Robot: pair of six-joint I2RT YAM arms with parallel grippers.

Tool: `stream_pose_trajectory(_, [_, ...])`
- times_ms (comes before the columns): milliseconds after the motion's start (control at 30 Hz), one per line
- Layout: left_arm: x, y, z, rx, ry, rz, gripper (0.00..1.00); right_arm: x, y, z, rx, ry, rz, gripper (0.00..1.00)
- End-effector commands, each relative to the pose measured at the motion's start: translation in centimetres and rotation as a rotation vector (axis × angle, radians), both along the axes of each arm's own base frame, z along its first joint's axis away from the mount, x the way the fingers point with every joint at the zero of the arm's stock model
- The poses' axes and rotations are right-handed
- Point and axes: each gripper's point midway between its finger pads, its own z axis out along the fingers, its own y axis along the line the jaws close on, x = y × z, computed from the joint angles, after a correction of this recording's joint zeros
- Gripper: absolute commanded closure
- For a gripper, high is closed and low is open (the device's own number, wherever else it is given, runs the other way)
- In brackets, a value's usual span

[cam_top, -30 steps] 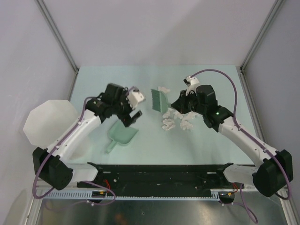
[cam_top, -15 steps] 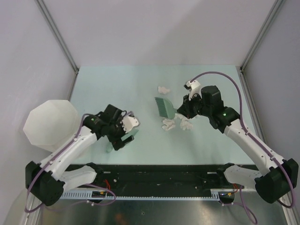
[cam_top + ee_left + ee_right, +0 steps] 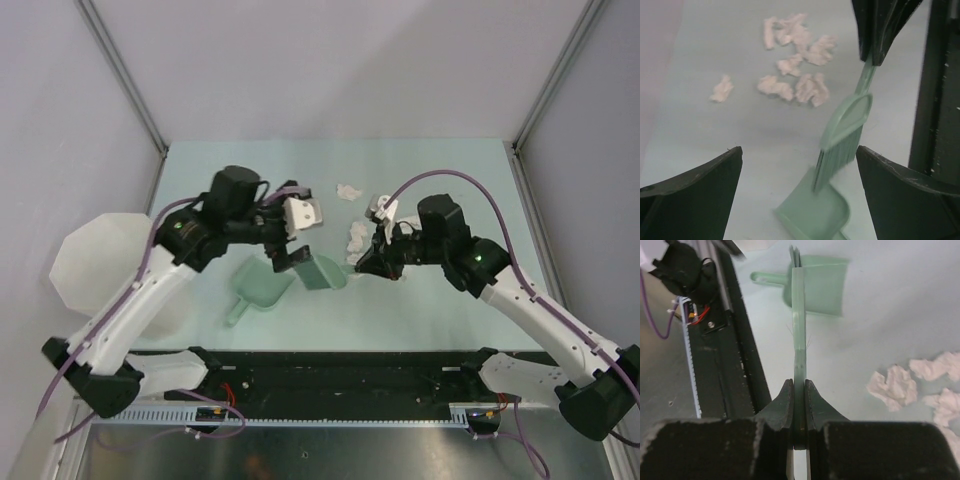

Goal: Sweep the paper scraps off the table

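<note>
The green hand brush (image 3: 322, 272) has swung from the far middle of the tabletop (image 3: 440, 180) through the air to the left gripper, and the left arm has risen off the pan. The paper scraps (image 3: 356, 236) lie bunched mid-table, just right of the brush head, with one stray wad farther back. None shows inside the pan, so I'd say the stroke missed most of them. The right fingers (image 3: 782, 405) are pressed together on the thin brush handle, and that arm reaches high and leftward over the pile. The left fingers (image 3: 695, 195) hang spread wide above the pan, holding nothing, probably ready to take the brush. A white bin (image 3: 100, 260) waits at the left edge.
</note>
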Motion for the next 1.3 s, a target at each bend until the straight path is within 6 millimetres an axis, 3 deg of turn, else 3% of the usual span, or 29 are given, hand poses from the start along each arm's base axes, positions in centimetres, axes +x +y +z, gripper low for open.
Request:
stream_pose_trajectory(0, [-2.0,-3.1,-1.3,0.013,0.047,-0.195,0.00,-1.0,1.5,3.8,0.065,-0.123,0.099,1.00])
stream_pose_trajectory(100, [-3.0,-3.5,-2.5,0.021,0.085,-0.256,0.00,-1.3,1.8,4.5,0.085,-0.139,0.117,1.00])
stream_pose_trajectory(200, [-5.2,-3.5,-4.0,0.013,0.145,-0.348,0.00,-1.3,2.0,4.8,0.091,-0.145,0.127,1.00])
stream_pose_trajectory(300, [-5.4,-3.8,-5.3,0.041,0.173,-0.355,0.00,-1.6,2.3,4.8,0.092,-0.146,0.146,1.00])
stream_pose_trajectory(367, [-4.3,-3.8,-6.0,0.075,0.181,-0.311,0.15,-1.8,2.5,5.0,0.098,-0.155,0.161,1.00])
stream_pose_trajectory(400, [-3.9,-3.9,-6.6,0.089,0.199,-0.295,0.29,-2.0,2.6,5.2,0.104,-0.156,0.169,1.00])
stream_pose_trajectory(433, [-3.7,-4.0,-6.7,0.096,0.199,-0.289,0.52,-2.1,2.6,5.3,0.107,-0.158,0.175,1.00])
stream_pose_trajectory(500, [-3.8,-3.9,-7.3,0.112,0.194,-0.309,0.72,-2.5,2.6,5.5,0.113,-0.158,0.186,1.00])
stream_pose_trajectory(533, [-3.8,-3.7,-7.7,0.122,0.196,-0.314,1.00,-2.5,2.6,5.5,0.112,-0.156,0.186,1.00])
stream_pose_trajectory(633, [-4.7,-3.6,-7.5,0.107,0.197,-0.346,1.00,-2.4,2.2,5.4,0.101,-0.154,0.163,1.00])
stream_pose_trajectory(667, [-5.1,-3.6,-7.2,0.096,0.193,-0.361,1.00,-1.9,1.7,5.2,0.092,-0.142,0.127,0.84])
stream_pose_trajectory(700, [-5.6,-3.6,-6.5,0.071,0.175,-0.386,1.00,-2.0,1.3,5.2,0.092,-0.131,0.137,0.59])
stream_pose_trajectory(733, [-5.9,-3.5,-6.2,0.064,0.168,-0.392,1.00,-2.2,0.8,5.0,0.092,-0.120,0.157,0.04])
stream_pose_trajectory(767, [-6.0,-3.4,-5.9,0.057,0.159,-0.396,1.00,-2.4,0.2,4.6,0.084,-0.088,0.158,0.00])
stream_pose_trajectory(867, [-6.3,-3.3,-5.6,0.049,0.162,-0.394,1.00,-2.6,-1.0,4.1,0.072,-0.056,0.160,0.00])
stream_pose_trajectory(1000, [-6.2,-3.3,-6.1,0.062,0.178,-0.390,1.00,-3.0,-0.3,4.5,0.067,-0.117,0.180,0.05])
stream_pose_trajectory(1100, [-6.2,-3.5,-5.8,0.054,0.177,-0.392,1.00,-3.3,0.7,4.5,0.077,-0.134,0.220,0.27])
stream_pose_trajectory(1167, [-6.1,-3.4,-5.7,0.055,0.176,-0.387,1.00,-3.4,1.2,4.5,0.088,-0.122,0.237,0.36])
stream_pose_trajectory(1200, [-6.1,-3.4,-5.7,0.056,0.176,-0.386,1.00,-3.3,1.4,4.4,0.088,-0.116,0.235,0.47])
stream_pose_trajectory(1267, [-6.1,-3.4,-5.7,0.054,0.176,-0.386,1.00,-3.0,1.6,4.3,0.088,-0.111,0.229,0.57])
